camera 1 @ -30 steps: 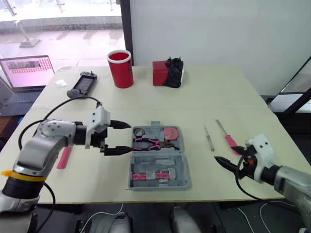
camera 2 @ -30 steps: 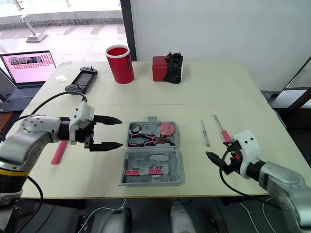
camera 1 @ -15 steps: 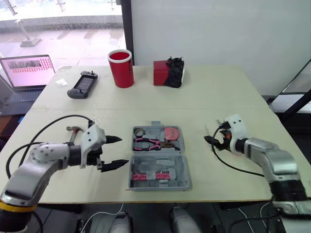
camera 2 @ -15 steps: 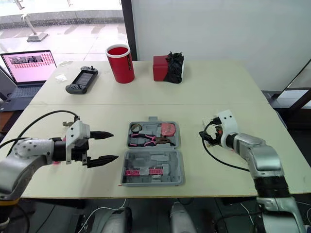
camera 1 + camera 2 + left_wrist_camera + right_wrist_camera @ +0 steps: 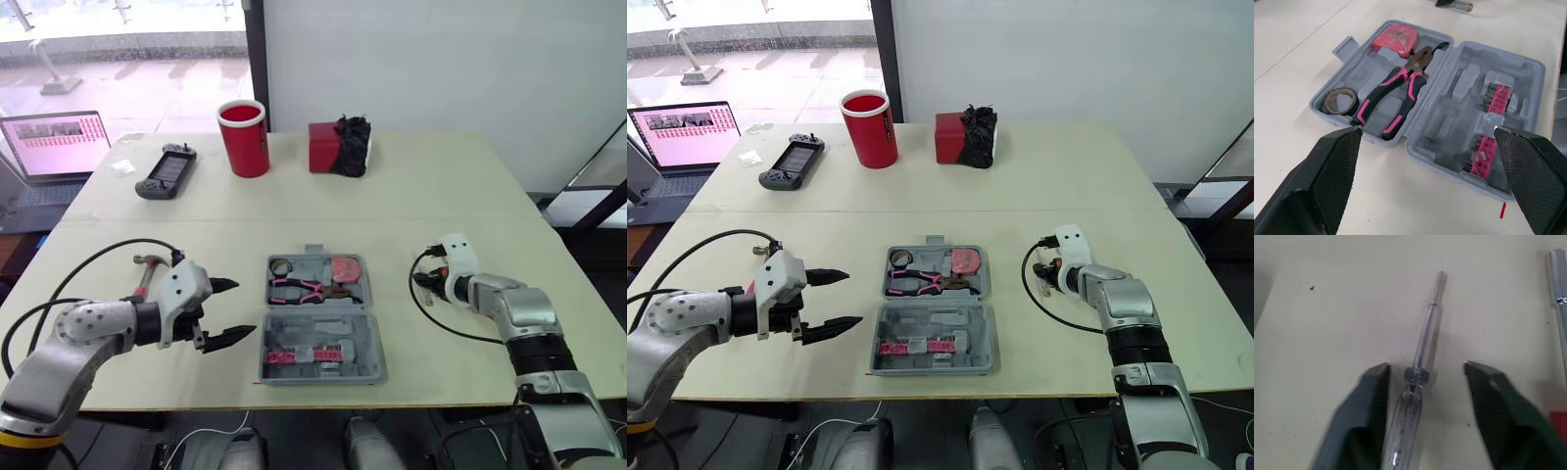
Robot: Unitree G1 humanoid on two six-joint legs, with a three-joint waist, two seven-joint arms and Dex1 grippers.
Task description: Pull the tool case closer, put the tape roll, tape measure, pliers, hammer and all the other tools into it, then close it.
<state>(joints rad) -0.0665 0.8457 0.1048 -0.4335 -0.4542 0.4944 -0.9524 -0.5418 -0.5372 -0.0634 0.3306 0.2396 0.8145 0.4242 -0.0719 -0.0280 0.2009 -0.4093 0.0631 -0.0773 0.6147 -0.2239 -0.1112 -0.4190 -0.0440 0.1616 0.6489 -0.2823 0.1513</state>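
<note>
Right of the open case (image 5: 323, 331) at the front edge of the bench (image 5: 441, 196), the right tool (image 5: 1425, 366) stands open astride the screwdriver (image 5: 1426, 340), ready to grip it; the left tool (image 5: 243, 308) hovers open.

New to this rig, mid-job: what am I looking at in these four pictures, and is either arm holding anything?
This is a two-armed humanoid robot. Two pictures look down from its head; two look along each wrist's fingers. On the table, the open tool case holds the tape roll, tape measure and pliers. The left gripper hangs open beside it, empty. The right gripper is open astride a clear screwdriver lying on the table, not gripping it.
</note>
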